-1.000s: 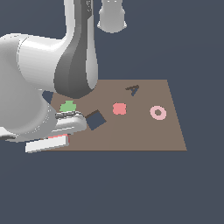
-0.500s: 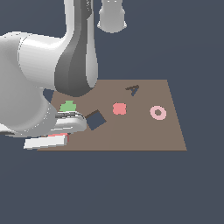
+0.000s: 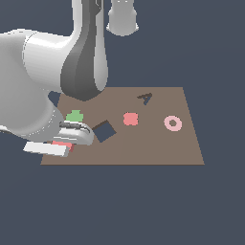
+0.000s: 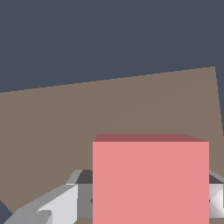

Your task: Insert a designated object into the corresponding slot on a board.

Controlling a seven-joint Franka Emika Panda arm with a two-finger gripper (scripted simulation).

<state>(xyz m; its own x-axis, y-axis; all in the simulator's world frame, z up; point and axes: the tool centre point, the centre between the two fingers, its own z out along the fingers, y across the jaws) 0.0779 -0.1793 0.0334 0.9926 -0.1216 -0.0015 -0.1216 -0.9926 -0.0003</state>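
**Red tile in the jaws at the board's corner**

The flat brown rectangular board (image 3: 158, 143) lies on a dark blue ground. At its near corner on the exterior view's left, the white-and-grey arm bends low, and its gripper (image 3: 61, 145) sits right at the board's edge. The flat salmon-red square tile (image 4: 150, 181) fills the lower part of the wrist view, with a grey jaw showing on either side of it, so the jaws are pinching the tile between them. In the exterior view only a small strip of the tile (image 3: 62, 144) shows under the arm's grey hand.

The dark navy square slot (image 3: 104, 131), turned like a diamond, lies open just beside the gripper, toward the exterior view's right. A green cross-shaped piece (image 3: 74, 116) sits just behind the hand. Further right come a smaller red scalloped piece (image 3: 130, 118), a small dark A-shaped cut-out (image 3: 145, 98) and a pink ring (image 3: 172, 123).
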